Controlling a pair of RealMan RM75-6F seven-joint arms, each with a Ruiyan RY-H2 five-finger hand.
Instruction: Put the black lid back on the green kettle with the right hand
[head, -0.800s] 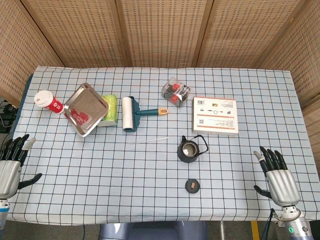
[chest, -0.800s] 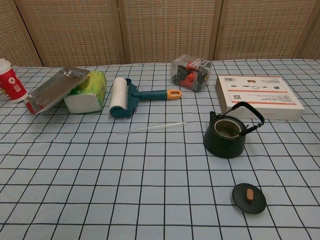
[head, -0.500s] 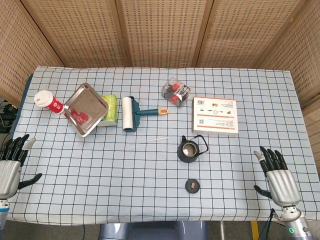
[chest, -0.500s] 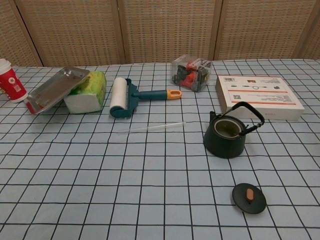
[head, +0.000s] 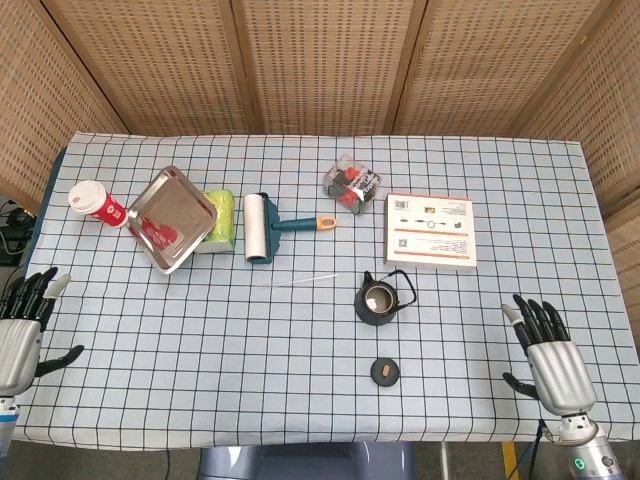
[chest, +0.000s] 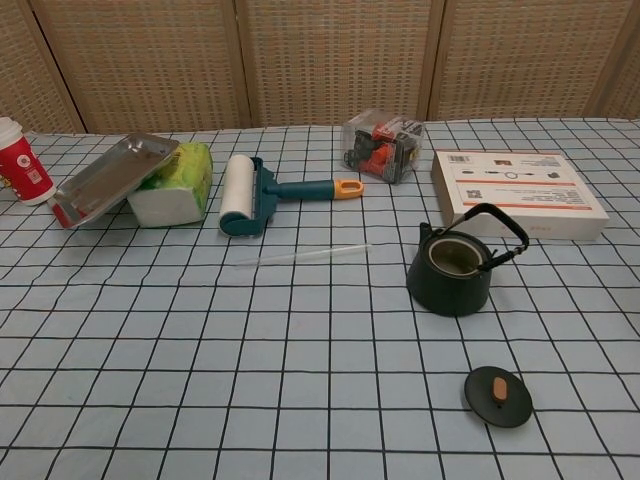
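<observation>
The dark green kettle (head: 381, 299) (chest: 452, 271) stands uncovered near the table's middle, its black handle tipped to the right. The round black lid (head: 385, 372) (chest: 498, 396) with a brown knob lies flat on the cloth in front of the kettle. My right hand (head: 551, 353) hovers at the table's front right corner, fingers spread and empty, well to the right of the lid. My left hand (head: 20, 330) hangs off the front left edge, also empty with fingers apart. Neither hand appears in the chest view.
A white box (head: 430, 231) lies behind the kettle on the right. A clear packet of small items (head: 351, 184), a lint roller (head: 262, 227), a thin clear stick (head: 298, 280), a steel tray (head: 171, 217) on a green pack, and a red cup (head: 97, 204) line the back.
My right hand has drifted slightly forward and to the left over the front right corner. Everything else is unchanged.
</observation>
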